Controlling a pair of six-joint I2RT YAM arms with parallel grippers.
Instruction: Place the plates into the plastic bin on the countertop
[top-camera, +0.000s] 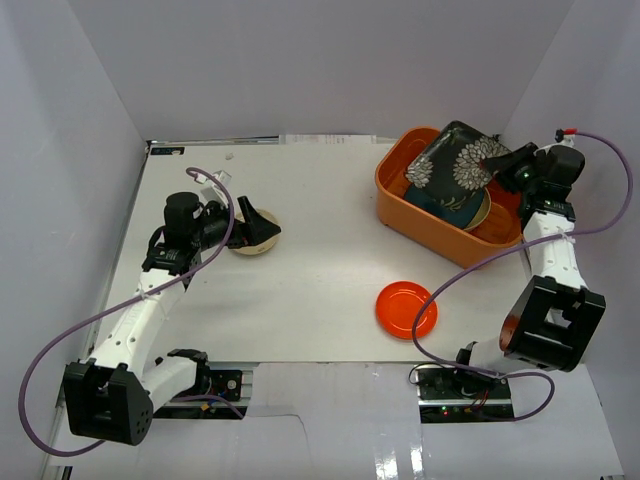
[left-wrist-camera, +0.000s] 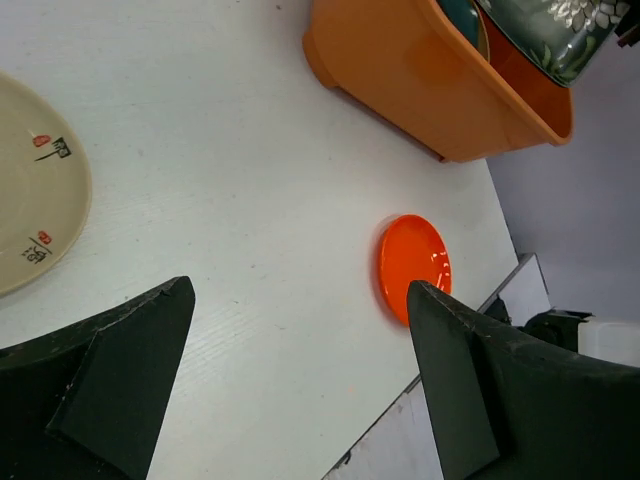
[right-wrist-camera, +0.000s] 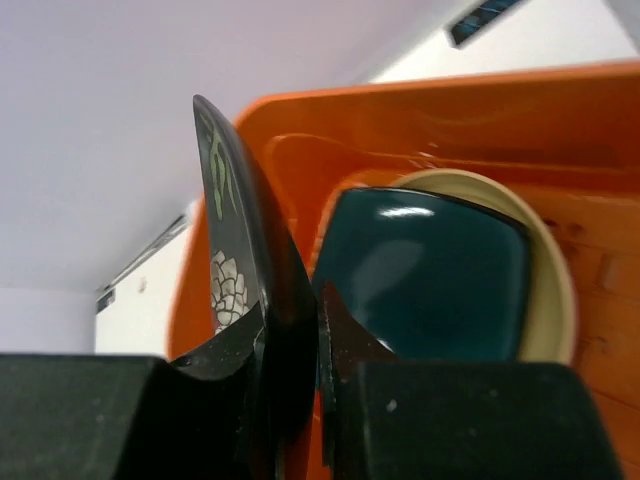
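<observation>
My right claw (right-wrist-camera: 295, 310) is pinching the square black plate (right-wrist-camera: 235, 250) with white flowers by one edge. It hangs tilted over the far end of the orange plastic bin (top-camera: 400, 200). I cannot tell whether its lower edge touches the plates beneath. My left claw (left-wrist-camera: 300, 300) is spread wide and holds nothing. It hovers just beside the patterned beige plate (left-wrist-camera: 30, 200).

By my reckoning the job is about halfway done. Inside the bin a square dark teal plate (right-wrist-camera: 420, 280) rests on a round cream plate (right-wrist-camera: 555, 290). A sliver of red beside them may be another plate, though I cannot be sure. Anything lower in the stack is hidden from me. The floral plate is not yet released. Two plates lie out on the surface (top-camera: 300, 290): the beige one by my left claw and a round red plate (top-camera: 406, 309) near the front edge, well apart from the bin.

The bin is smooth, glossy plastic with rounded corners and a flared rim. The plates look glazed and hard. The teal one has softened corners and throws back a bright highlight. The beige one carries small red and black marks. The red plate is shallow with a raised lip. The surface is matt white with a faint grain.
</observation>
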